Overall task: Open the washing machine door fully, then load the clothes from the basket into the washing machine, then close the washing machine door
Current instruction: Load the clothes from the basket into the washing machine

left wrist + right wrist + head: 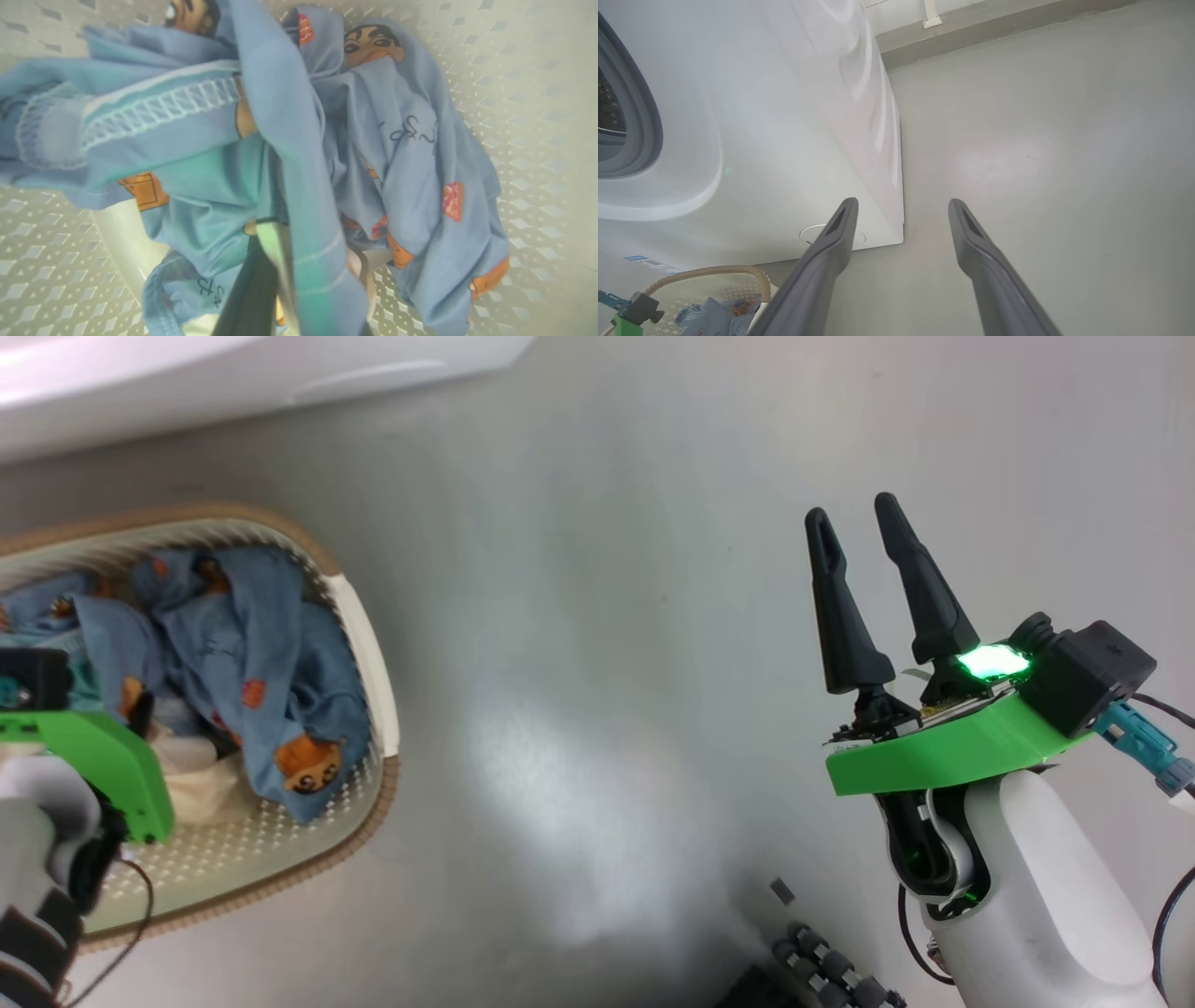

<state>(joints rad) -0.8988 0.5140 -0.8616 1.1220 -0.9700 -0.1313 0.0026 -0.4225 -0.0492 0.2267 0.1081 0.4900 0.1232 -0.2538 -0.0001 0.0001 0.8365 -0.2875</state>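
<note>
1. Left end effector (303, 254): lowered into the basket (372, 644). Jaws closed on a fold of the clothes (261, 663). Left wrist view: blue fabric w/ white hem stitching drapes over the fingers; one dark finger (252, 289) is partly visible under the fold.
2. Right end effector (852, 513): jaws fully apart, nothing between them. Pos.: over bare floor (607, 616), well apart from the basket, fingers aimed at the lower front corner of the washing machine (784, 116).
3. Clothes: bunched inside the basket. Blue fabric w/ orange-brown cartoon prints lies on top, w/ a cream piece (196, 784) beneath.
4. Basket: on the floor at robot's left, near the machine front. Cream perforated walls, brown rim.
5. Washing machine: white front. Grey gasket (649, 130) rings the drum opening. A blue label (649, 263) sits low on the front, near the basket rim.
</note>
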